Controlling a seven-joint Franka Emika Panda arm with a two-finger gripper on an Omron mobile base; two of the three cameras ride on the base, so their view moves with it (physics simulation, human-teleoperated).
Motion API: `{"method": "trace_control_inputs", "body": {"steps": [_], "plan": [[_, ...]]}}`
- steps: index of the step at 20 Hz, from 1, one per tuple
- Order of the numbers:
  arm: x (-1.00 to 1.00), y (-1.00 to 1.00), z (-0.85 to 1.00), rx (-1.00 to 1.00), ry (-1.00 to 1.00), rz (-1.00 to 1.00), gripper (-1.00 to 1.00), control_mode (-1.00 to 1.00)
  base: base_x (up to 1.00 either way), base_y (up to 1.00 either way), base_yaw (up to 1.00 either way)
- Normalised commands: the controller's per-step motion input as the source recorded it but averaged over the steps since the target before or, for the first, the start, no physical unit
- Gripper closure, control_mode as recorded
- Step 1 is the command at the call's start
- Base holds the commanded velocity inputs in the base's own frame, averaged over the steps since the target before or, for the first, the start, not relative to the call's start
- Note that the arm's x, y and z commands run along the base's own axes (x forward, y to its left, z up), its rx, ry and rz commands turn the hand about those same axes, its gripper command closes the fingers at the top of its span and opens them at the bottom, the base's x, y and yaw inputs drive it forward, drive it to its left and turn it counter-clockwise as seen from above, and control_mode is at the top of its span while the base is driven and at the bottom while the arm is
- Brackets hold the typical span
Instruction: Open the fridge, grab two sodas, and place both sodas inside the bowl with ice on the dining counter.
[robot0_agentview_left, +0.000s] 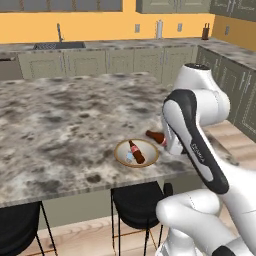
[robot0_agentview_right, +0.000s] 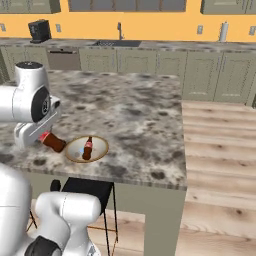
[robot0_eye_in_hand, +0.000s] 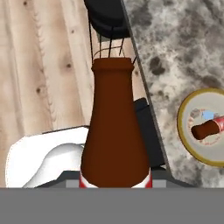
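Carrying the second soda (robot0_eye_in_hand: 113, 131) in our closed gripper (robot0_agentview_right: 44, 138), we hold it above the dining counter (robot0_agentview_left: 60, 110) edge, at nine o'clock of the bowl (robot0_agentview_right: 100, 145). The first soda (robot0_agentview_right: 87, 148) lies inside it. Next, we judge, comes a short shift over the rim, then release.

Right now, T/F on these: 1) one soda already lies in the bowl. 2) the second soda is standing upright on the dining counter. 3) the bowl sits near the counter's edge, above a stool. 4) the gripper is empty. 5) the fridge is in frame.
1) One soda lies in the bowl: true.
2) The second soda stands upright on the dining counter: false. It is tilted and held in the air beside the bowl.
3) The bowl sits near the counter's edge above a stool: true.
4) The gripper is empty: false. It carries the second soda.
5) The fridge is in frame: false. Cabinets and a sink line the far wall.
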Motion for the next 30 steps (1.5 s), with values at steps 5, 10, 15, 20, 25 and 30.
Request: {"method": "trace_control_inputs", "body": {"steps": [5,10,15,20,25,30], "plan": [[0.48,0.0,-0.53,-0.07,0.0,0.25,1.0,-1.0,0.0,0.0,0.0],[0.5,0.0,-0.4,-0.06,0.0,0.13,1.0,-1.0,0.0,0.0,0.0],[0.54,0.0,-0.35,-0.01,0.0,0.05,1.0,-1.0,0.0,0.0,0.0],[0.6,0.0,-0.35,-0.01,0.0,0.01,1.0,-1.0,0.0,0.0,0.0],[0.59,0.0,-0.41,-0.03,0.03,0.0,1.0,-1.0,0.0,0.0,0.0],[0.44,0.08,-0.4,-0.05,0.03,0.0,1.0,-1.0,0.0,0.0,0.0]]}}
